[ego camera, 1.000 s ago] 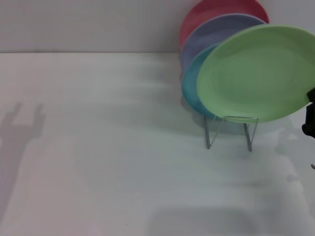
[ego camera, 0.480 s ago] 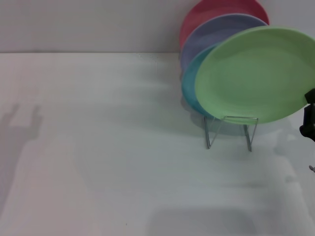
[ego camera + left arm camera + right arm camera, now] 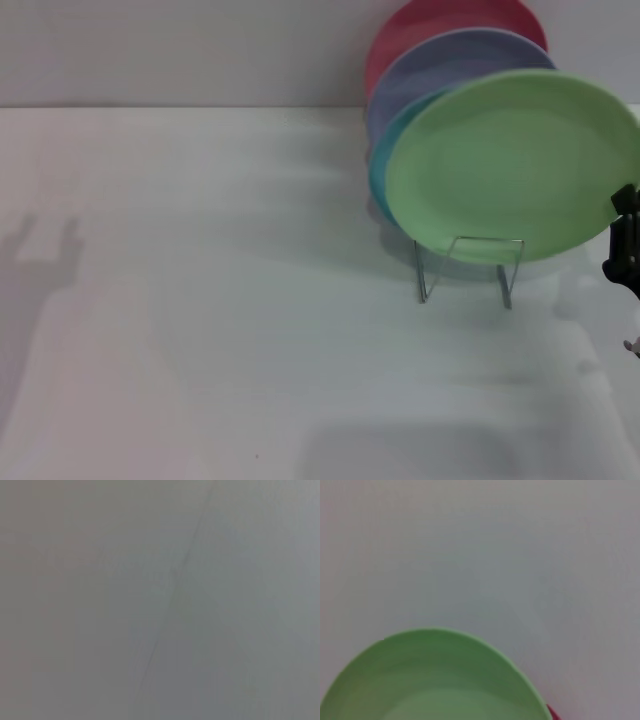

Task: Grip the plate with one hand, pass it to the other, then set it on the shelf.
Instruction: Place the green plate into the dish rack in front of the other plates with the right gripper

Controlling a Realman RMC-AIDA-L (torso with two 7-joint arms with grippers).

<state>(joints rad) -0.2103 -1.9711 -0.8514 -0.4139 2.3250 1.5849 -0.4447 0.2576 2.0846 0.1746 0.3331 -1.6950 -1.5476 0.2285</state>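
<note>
White tabletop (image 3: 200, 330) fills the scene, a pale wall behind it. At about two o'clock stands the silver wire dish rack (image 3: 468, 266), holding a red plate (image 3: 420, 25), a lavender plate (image 3: 440, 60) and a turquoise plate (image 3: 382, 180) in a row. Tilted in front of them, over the rack's front loops, is the light green plate (image 3: 510, 165). At three o'clock, the right gripper (image 3: 625, 255) meets its rim; its fingers are closed on it. No left gripper shows.
</note>
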